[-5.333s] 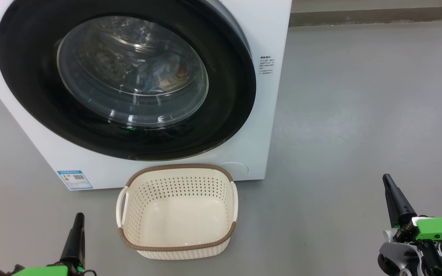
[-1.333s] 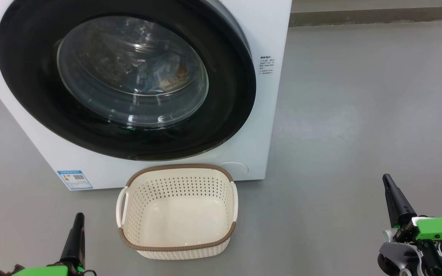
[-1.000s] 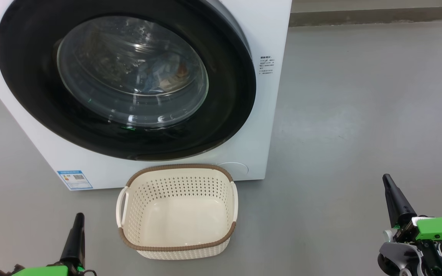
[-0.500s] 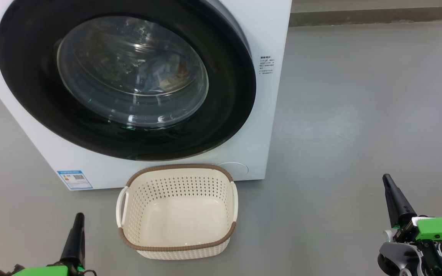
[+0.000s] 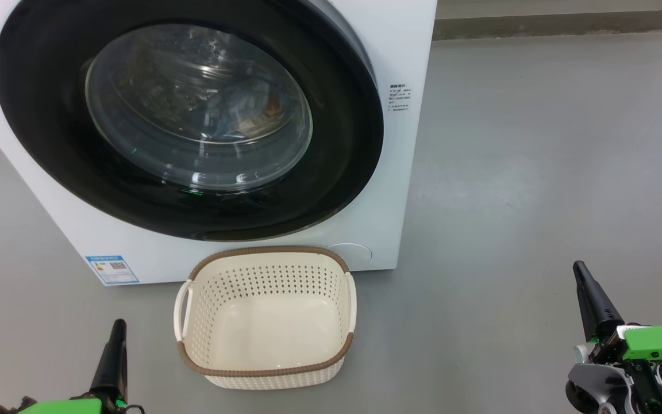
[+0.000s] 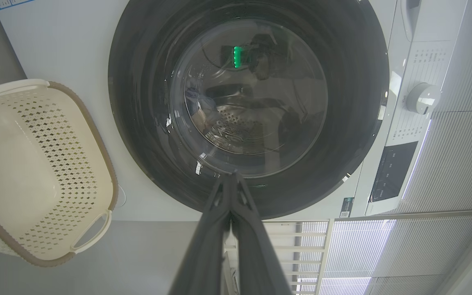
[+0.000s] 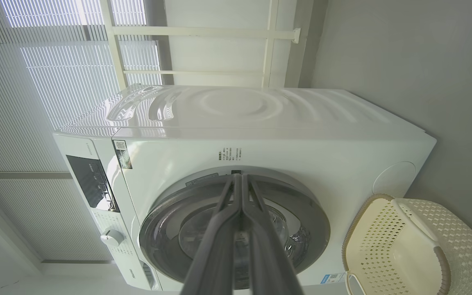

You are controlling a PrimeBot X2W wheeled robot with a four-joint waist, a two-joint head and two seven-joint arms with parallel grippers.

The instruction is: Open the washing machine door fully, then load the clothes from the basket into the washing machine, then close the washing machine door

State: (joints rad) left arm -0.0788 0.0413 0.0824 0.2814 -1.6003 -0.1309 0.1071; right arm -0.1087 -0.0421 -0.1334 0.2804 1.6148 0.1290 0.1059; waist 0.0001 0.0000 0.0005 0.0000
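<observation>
Bright, sharp — glare on washing machine door (image 5: 193,115); soft shadows.

The door (image 5: 193,109) is shut on the washing machine (image 5: 391,190), so no way inside right now. Basket (image 5: 262,371) sits on the floor (image 5: 538,172) just in front of the machine, below the door, top open for reaching in. Plenty of bare floor off to the right.

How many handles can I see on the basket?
2. In the head view, the left handle is on the left side of the basket, and the right handle is on its right side. Both are white. None seems hidden.
</observation>
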